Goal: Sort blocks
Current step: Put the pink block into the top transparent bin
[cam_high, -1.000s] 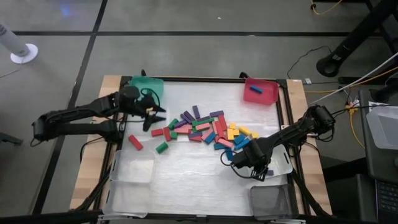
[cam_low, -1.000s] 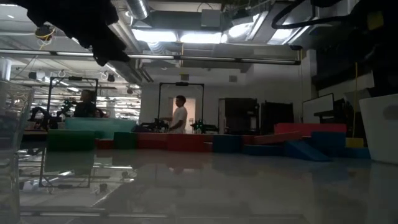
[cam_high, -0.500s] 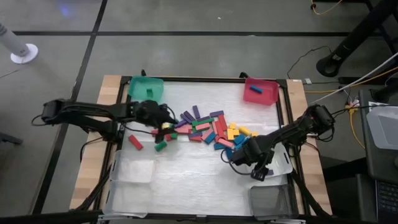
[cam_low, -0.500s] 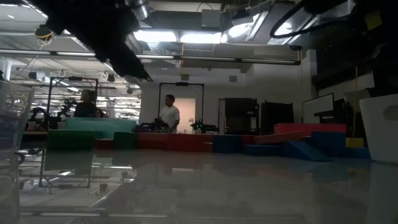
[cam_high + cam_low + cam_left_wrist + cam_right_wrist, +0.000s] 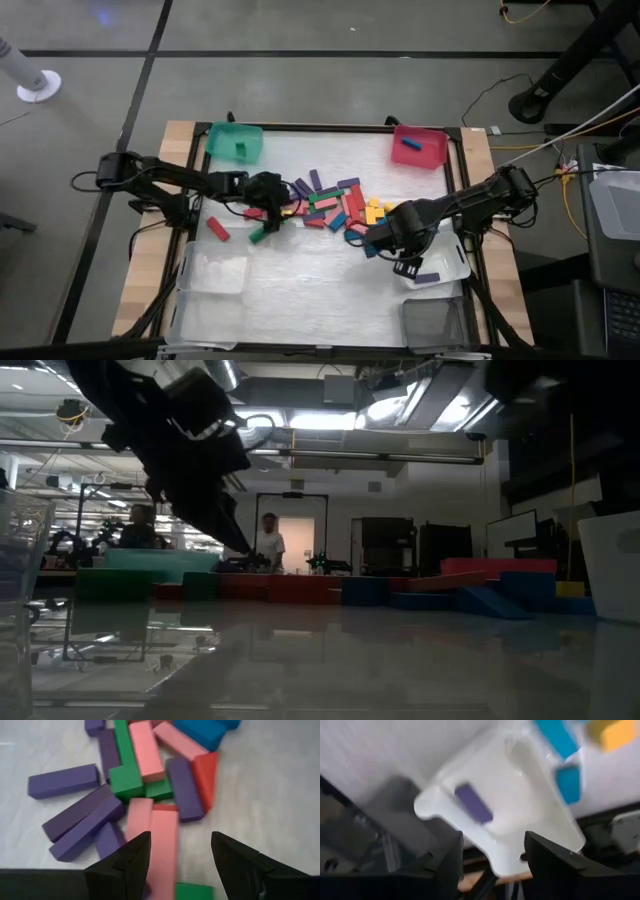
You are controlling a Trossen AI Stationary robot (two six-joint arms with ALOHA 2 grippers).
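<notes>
The blocks (image 5: pixel 335 205) lie in a loose pile of red, pink, green, blue, purple and yellow bars at the table's middle. My left gripper (image 5: pixel 272 208) hangs open over the pile's left end. In the left wrist view my left gripper (image 5: pixel 180 862) has its fingers standing on either side of a pink block (image 5: pixel 162 845), above it and apart from it. My right gripper (image 5: pixel 405 262) is open and holds nothing, above the white tray (image 5: pixel 450 262). A purple block (image 5: pixel 474 804) lies flat in that tray.
A green bin (image 5: pixel 235 140) stands at the far left and a red bin (image 5: pixel 418 145) with a blue block at the far right. Clear bins (image 5: pixel 215 275) sit near left, a grey bin (image 5: pixel 435 322) near right. A red block (image 5: pixel 217 228) and a green block (image 5: pixel 259 236) lie apart from the pile.
My left gripper has swung from beside the green bin toward the table's right and down, onto the pile's left end, staying open. My right gripper has risen over the white tray and drifted toward the pile; the purple block now shows lying in the tray.
</notes>
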